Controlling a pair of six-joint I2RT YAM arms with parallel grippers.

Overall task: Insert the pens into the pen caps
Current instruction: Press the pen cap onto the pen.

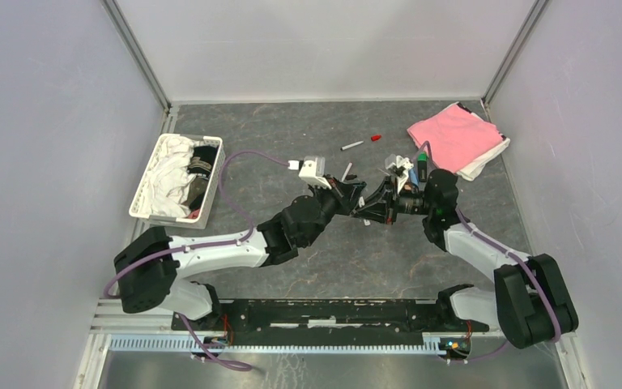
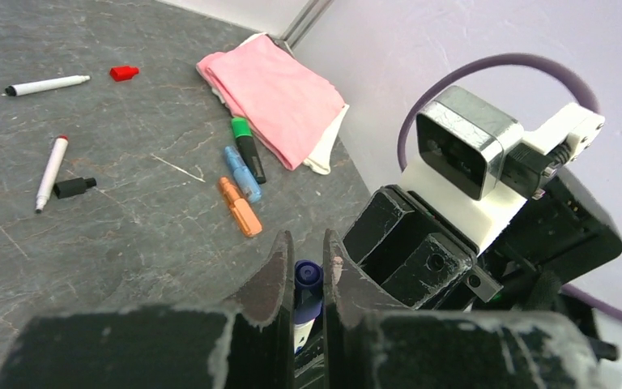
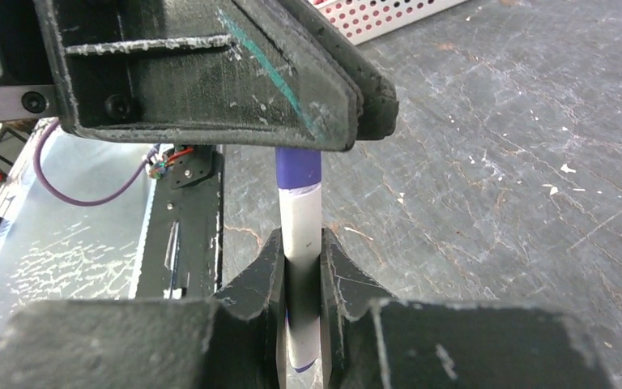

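Note:
My left gripper (image 1: 359, 197) and right gripper (image 1: 379, 204) meet tip to tip at the table's middle. In the left wrist view my left gripper (image 2: 308, 245) is shut on a blue-purple cap (image 2: 308, 277). In the right wrist view my right gripper (image 3: 300, 241) is shut on a white-barrelled pen (image 3: 301, 217), whose upper end sits in the blue-purple cap (image 3: 298, 168) under the left fingers (image 3: 210, 73). On the table lie two white pens (image 2: 47, 84) (image 2: 52, 172), a red cap (image 2: 124, 73), a black cap (image 2: 74, 187), an orange marker (image 2: 240, 207), a blue marker (image 2: 243, 173) and a black-and-green marker (image 2: 249, 148).
A pink cloth (image 1: 453, 136) lies at the back right, beside the markers. A white perforated basket (image 1: 147, 174) holding cloths stands at the left. The loose white pen (image 1: 351, 146) and red cap (image 1: 376, 138) lie just beyond the grippers. Walls close the table on three sides.

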